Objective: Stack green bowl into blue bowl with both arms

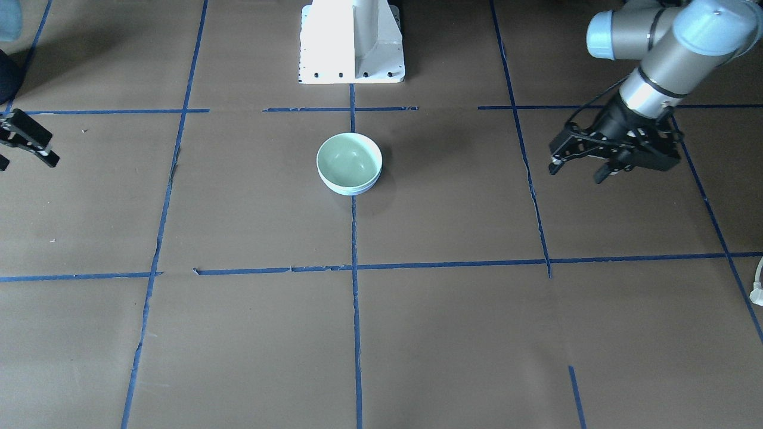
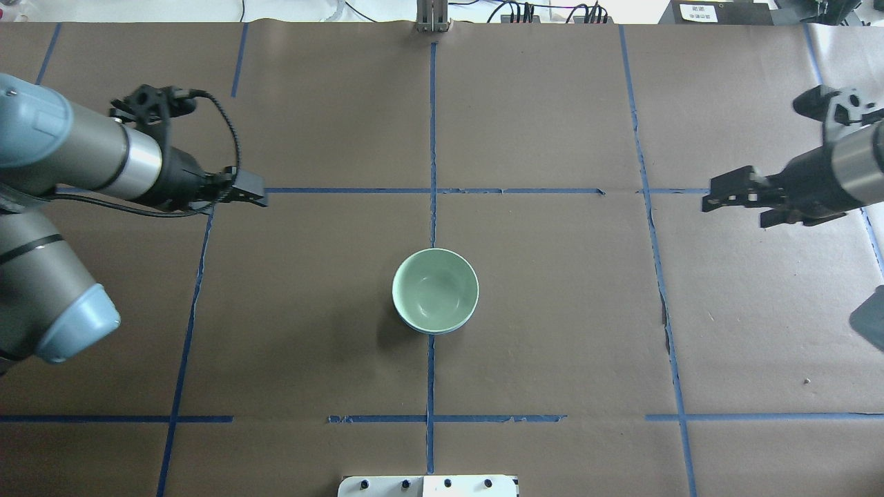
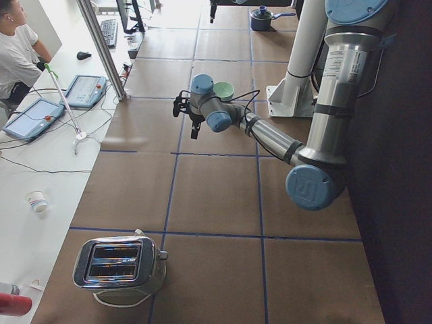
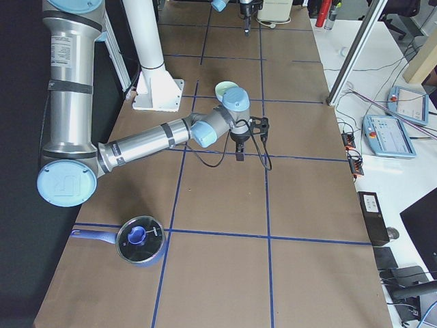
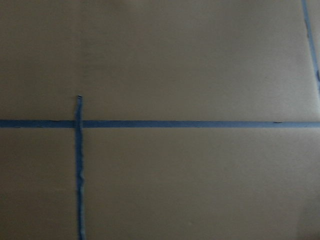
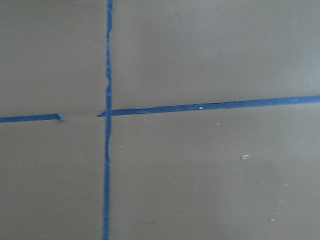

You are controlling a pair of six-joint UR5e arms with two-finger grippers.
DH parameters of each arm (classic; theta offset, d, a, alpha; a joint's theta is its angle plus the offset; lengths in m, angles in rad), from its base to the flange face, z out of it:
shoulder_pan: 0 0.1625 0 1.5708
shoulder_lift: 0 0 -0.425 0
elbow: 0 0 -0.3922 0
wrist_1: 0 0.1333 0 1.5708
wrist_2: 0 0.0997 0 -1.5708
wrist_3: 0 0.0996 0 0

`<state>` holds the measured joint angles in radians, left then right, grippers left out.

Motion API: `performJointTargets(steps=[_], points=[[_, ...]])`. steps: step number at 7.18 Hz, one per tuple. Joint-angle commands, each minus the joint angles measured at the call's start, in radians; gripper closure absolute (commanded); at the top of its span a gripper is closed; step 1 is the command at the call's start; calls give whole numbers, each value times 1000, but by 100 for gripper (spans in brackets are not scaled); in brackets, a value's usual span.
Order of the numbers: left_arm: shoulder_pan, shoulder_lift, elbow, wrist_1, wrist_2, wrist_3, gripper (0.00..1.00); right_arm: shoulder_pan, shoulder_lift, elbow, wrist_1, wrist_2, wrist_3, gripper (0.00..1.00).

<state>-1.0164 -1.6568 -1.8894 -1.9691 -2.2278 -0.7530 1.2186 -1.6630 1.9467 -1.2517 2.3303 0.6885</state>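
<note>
The green bowl, nested in the blue bowl mid-counter, looks light, rigid and slippery, so take its rim; the left end effector and right end effector stand open, empty, well apart.

Green bowl: mint, smooth, upright, nested in blue bowl; only thin pale-blue edge shows beneath. Stack at frame centre.
Left arm at left edge, right arm at right edge, both well apart from the bowls.
</note>
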Motion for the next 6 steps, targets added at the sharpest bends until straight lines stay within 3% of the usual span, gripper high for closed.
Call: performJointTargets(steps=[1,2,3,4,5,6], points=[[-237,126,76,6,-157,424,1,189,-26,-131,-52,66,-397,0],[-381,133,135,94,-221,625,1,261,-21,-149,-204,66,-625,0],[-495,134,135,284,-228,856,1,316,-12,-149,-360,66,-838,0],[-545,123,132,403,-186,980,1,343,3,-149,-433,66,-922,0],[-550,123,131,441,-112,1013,1,344,-3,-150,-442,61,-934,0],[-548,126,122,558,-119,1014,0,345,-9,-152,-442,57,-934,0]])
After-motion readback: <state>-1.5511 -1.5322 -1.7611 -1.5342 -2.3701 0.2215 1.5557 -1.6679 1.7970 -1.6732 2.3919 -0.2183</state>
